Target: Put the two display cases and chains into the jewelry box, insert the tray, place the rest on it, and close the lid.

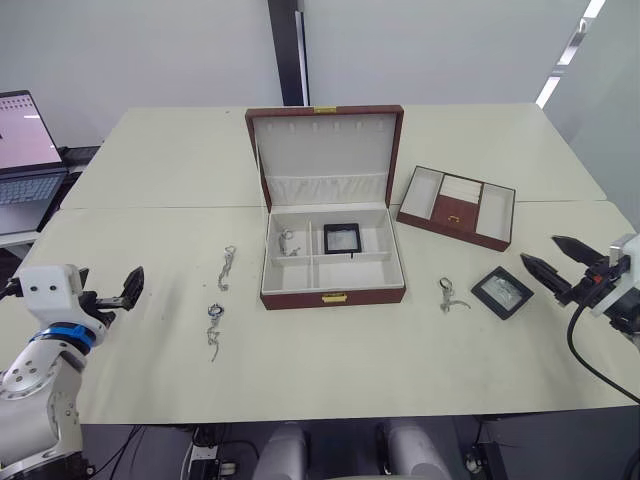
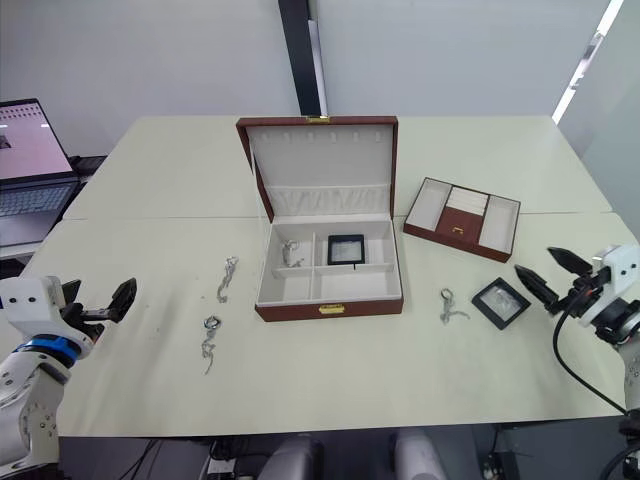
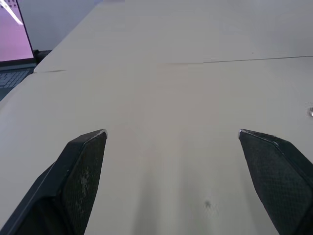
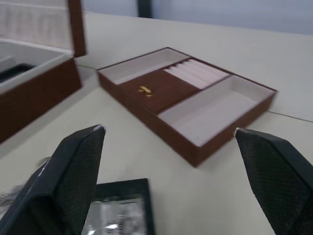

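Note:
The jewelry box [image 1: 300,298] stands mid-table with its lid [image 1: 325,150] upright. Inside lie one display case [image 1: 342,238] and a chain [image 1: 288,243]. The other display case [image 1: 502,292] rests on the table right of the box, just left of my open right gripper [image 1: 540,250], and it also lies below that gripper's fingertips in the right wrist view [image 4: 117,210]. The tray [image 1: 458,210] sits behind it, empty. One chain [image 1: 450,295] lies between box and case. Two more chains [image 1: 228,267] [image 1: 213,330] lie left of the box. My left gripper [image 1: 110,290] hangs open over bare table at the far left.
A laptop [image 1: 25,160] is open on a side surface beyond the table's left edge. A seam [image 1: 160,208] runs across where two tabletops meet behind the chains. A black pillar [image 1: 288,50] stands against the wall behind the box.

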`<move>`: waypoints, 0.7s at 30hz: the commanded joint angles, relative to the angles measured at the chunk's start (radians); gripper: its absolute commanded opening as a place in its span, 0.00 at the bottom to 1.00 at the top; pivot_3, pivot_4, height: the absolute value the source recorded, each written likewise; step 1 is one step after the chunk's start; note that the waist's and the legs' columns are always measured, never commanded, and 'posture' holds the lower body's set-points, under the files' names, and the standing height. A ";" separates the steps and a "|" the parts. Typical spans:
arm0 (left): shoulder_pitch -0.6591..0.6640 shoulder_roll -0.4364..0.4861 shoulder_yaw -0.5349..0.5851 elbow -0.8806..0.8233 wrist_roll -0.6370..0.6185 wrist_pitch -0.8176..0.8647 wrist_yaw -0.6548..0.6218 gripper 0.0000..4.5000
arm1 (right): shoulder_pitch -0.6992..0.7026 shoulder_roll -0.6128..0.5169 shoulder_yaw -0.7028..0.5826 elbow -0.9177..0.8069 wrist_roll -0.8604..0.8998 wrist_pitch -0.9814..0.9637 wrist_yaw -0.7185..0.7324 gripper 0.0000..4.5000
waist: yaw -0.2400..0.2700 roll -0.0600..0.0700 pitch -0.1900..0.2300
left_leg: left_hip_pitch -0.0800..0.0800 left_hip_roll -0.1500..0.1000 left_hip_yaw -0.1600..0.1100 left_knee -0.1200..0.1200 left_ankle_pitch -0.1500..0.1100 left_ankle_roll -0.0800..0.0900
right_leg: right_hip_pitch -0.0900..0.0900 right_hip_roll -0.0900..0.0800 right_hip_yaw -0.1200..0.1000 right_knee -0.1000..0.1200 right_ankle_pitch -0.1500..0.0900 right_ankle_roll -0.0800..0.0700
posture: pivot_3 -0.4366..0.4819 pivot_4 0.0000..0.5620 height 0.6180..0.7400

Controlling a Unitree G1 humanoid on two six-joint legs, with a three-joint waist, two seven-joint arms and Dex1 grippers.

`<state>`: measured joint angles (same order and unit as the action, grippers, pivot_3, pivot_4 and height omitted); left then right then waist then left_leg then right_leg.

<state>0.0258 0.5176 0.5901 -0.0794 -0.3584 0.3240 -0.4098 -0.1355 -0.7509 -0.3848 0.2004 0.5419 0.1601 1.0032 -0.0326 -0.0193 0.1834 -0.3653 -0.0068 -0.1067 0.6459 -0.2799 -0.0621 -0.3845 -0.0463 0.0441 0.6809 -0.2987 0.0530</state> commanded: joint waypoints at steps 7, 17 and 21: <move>0.052 -0.115 -0.102 -0.180 0.001 0.005 0.082 0.99 | 0.040 -0.055 0.124 -0.419 0.104 0.175 0.122 1.00 | 0.001 0.000 0.000 | 0.000 0.000 -0.001 0.000 0.000 0.000 | 0.000 0.001 -0.001 0.000 0.000 0.000 | 0.48 0.27 1.00; 0.195 -0.272 -0.235 -0.370 -0.016 0.048 0.159 0.99 | -0.002 -0.046 0.228 -0.578 0.118 0.217 0.136 1.00 | 0.003 -0.001 0.000 | 0.000 -0.001 -0.001 0.000 0.000 0.000 | 0.001 0.000 -0.001 -0.001 0.000 0.000 | 0.48 0.27 1.00; 0.259 -0.298 -0.274 -0.405 -0.011 0.046 0.164 0.99 | -0.002 -0.042 0.242 -0.563 0.108 0.209 0.146 1.00 | 0.004 -0.001 0.000 | 0.000 -0.001 -0.001 0.000 0.000 0.000 | 0.001 0.000 -0.001 -0.001 0.000 0.000 | 0.48 0.27 1.00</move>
<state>0.2699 0.2228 0.3266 -0.4365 -0.3704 0.3792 -0.2503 -0.1308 -0.7911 -0.1349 -0.3511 0.6480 0.3808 1.1402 -0.0285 -0.0208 0.1830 -0.3653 -0.0078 -0.1076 0.6463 -0.2800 -0.0622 -0.3834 -0.0460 0.0435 0.6797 -0.2987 0.0532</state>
